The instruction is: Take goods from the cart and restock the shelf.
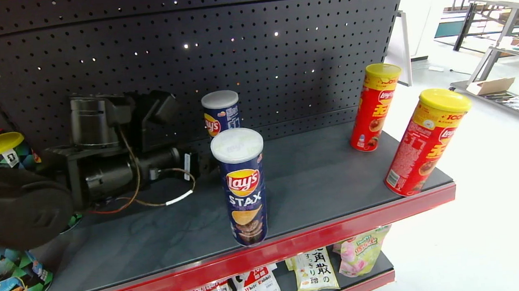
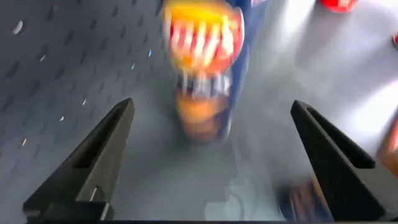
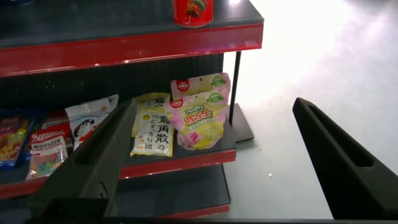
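Progress: front blue can [image 1: 243,187], rear blue can [image 1: 220,114] and two red cans [image 1: 374,107] stand upright on the shelf [image 1: 317,182]; I judge restocking partway | left gripper [image 2: 212,109] jaws spread, empty, by the blue cans | right gripper [image 3: 216,102] jaws spread, empty, so I must fetch more | room: bare deck between blue and red; outer red can [image 1: 426,142] near the front corner.

Brand logo on blue can [image 1: 244,187]

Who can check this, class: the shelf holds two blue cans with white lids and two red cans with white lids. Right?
One error: the rear red can and front red can have yellow lids, not white, as the head view shows. The rear blue can and front blue can do have white lids.
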